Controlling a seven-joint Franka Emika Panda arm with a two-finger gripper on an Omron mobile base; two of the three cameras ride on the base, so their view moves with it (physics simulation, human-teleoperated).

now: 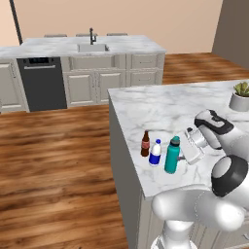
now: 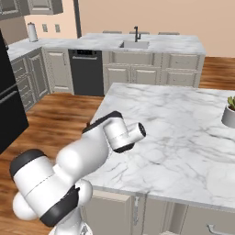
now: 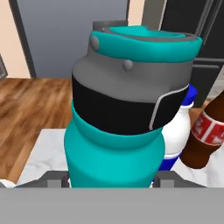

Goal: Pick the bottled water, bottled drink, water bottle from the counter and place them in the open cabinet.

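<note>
Three bottles stand in a row near the left front corner of the white marble counter (image 1: 160, 104). The tall teal water bottle (image 1: 171, 156) with its dark lid is nearest the arm. My gripper (image 1: 186, 153) reaches it from the right, and in the hand view its fingers (image 3: 56, 179) press both sides of the water bottle (image 3: 116, 144). Just behind stand the small white bottled water (image 1: 155, 152) (image 3: 178, 140) with a blue label and the brown bottled drink (image 1: 145, 144) (image 3: 205, 135) with a red label. In the right base view my arm hides the bottles. The open cabinet is out of view.
A potted plant (image 1: 240, 97) (image 2: 228, 114) sits at the counter's far right. Across the wooden floor (image 1: 53, 160) runs a second marble top with a sink (image 1: 92, 47) and a dark dishwasher (image 1: 41, 82). A black fridge (image 2: 9, 110) stands at the left.
</note>
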